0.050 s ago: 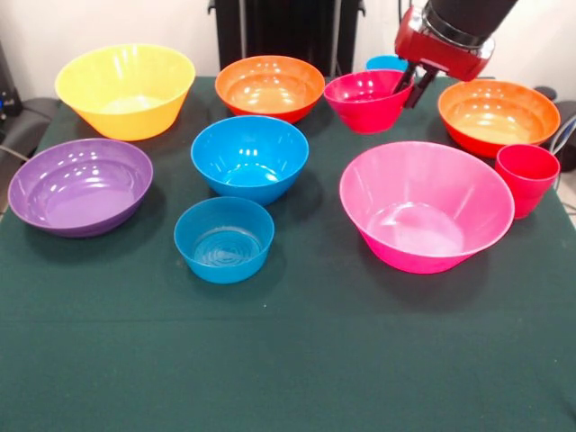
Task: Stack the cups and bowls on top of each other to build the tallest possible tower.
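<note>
Claw [414, 87] straddles the small magenta-red bowl's [364, 102] rim.

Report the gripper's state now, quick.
Gripper: fingers straddle the rim of the small magenta-red bowl, one inside, one outside; whether it is clamped shut on the rim cannot be told.

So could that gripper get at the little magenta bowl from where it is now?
Yes. The gripper is already at the rim of the small magenta-red bowl, fingers pointing down at its edge, and nothing sits inside the bowl.
</note>
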{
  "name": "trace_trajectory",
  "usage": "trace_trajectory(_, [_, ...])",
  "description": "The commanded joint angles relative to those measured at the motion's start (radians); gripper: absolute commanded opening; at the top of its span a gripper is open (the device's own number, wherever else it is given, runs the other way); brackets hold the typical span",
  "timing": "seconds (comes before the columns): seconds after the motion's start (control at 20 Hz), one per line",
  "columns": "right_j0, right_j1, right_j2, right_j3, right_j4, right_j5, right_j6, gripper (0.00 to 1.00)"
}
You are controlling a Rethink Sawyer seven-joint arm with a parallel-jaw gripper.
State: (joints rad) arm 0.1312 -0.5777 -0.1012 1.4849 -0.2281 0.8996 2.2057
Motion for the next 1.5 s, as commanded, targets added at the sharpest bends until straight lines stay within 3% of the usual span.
trace_trajectory(0.05, [-0.024, 0.006, 0.098, -0.130, -0.039, 0.183, -0.138, 0.00])
trace_trajectory(0.4, [-0.065, 0.042, 0.076, -0.219, -0.056, 0.308, -0.147, 0.00])
trace_trajectory(0.85, [-0.131, 0.204, 0.072, -0.508, -0.112, 0.487, -0.180, 0.00])
trace_trajectory(1.1, [-0.142, 0.253, 0.097, -0.595, -0.115, 0.535, -0.189, 0.00])
trace_trajectory(1.5, [-0.142, 0.450, 0.127, -0.900, -0.134, 0.621, -0.190, 0.00])
